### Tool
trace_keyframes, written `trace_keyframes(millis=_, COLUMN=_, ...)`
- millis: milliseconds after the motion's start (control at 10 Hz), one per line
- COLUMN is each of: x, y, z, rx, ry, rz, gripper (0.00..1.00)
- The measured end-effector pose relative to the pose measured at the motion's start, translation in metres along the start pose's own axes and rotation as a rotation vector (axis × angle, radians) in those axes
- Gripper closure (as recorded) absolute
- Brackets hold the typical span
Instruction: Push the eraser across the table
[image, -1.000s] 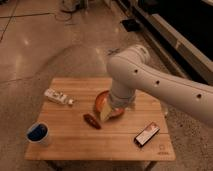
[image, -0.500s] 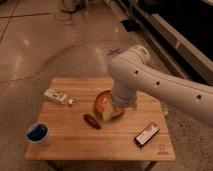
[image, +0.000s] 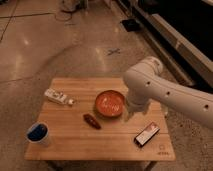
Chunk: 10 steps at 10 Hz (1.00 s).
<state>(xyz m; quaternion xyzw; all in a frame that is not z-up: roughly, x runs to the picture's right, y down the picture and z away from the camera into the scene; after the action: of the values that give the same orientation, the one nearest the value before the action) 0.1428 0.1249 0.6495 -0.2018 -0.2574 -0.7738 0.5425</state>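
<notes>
gripper (image: 131, 115) just right of bowl (image: 110, 103), grip state cannot tell | eraser (image: 147, 134) lower-right of bowl on table (image: 100, 146) | corner mark (image: 161, 148) unreadable

The gripper (image: 130, 115) is held just right of the bowl (image: 109, 104), near the eraser (image: 147, 134). Bare table (image: 100, 146) is seen along the front edge, bounded leftward by a red oblong (image: 91, 121) and a cup (image: 38, 134).

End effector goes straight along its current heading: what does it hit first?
Probably bare table between the bowl and the eraser. The end effector points down beside the bowl's rim; depth unclear, so it might clip that.
</notes>
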Motion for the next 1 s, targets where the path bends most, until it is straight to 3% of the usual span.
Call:
trace_keyframes(millis=300, x=-0.019, y=0.028, z=0.042, rx=0.009, ry=-0.037, rz=0.035, gripper=0.93)
trace_keyframes(millis=400, x=-0.024, y=0.034, z=0.052, rx=0.014, ry=-0.046, rz=0.043, gripper=0.98)
trace_keyframes(millis=1000, x=-0.065, y=0.065, z=0.121, rx=0.056, ry=-0.132, rz=0.074, gripper=1.00)
